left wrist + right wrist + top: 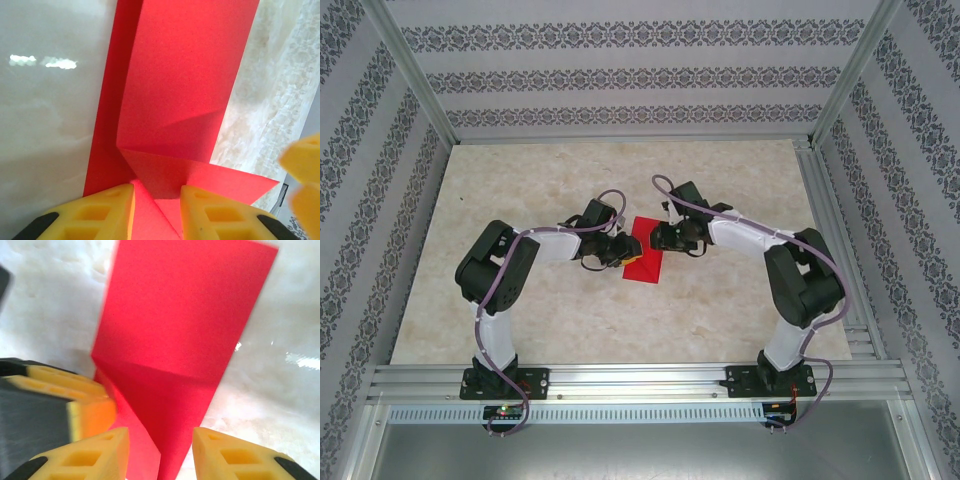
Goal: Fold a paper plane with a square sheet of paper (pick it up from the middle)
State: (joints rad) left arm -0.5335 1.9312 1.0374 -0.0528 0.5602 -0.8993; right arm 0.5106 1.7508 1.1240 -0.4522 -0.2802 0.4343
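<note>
Left wrist — my left claw [156,210] half-open, empty, astride paper [185,90], likely light and floppy — pinch mid-crease.

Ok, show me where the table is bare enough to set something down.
Bare: the far strip of table between the back wall and the red paper; the near band between the paper and the arm bases. Crowded: the centre, where left gripper and right gripper meet at the paper.

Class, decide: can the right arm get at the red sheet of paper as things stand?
Probably yes: the right gripper hovers at the sheet of paper, jaws apart, nothing between; the left gripper crowds beside it, not blocking.
</note>
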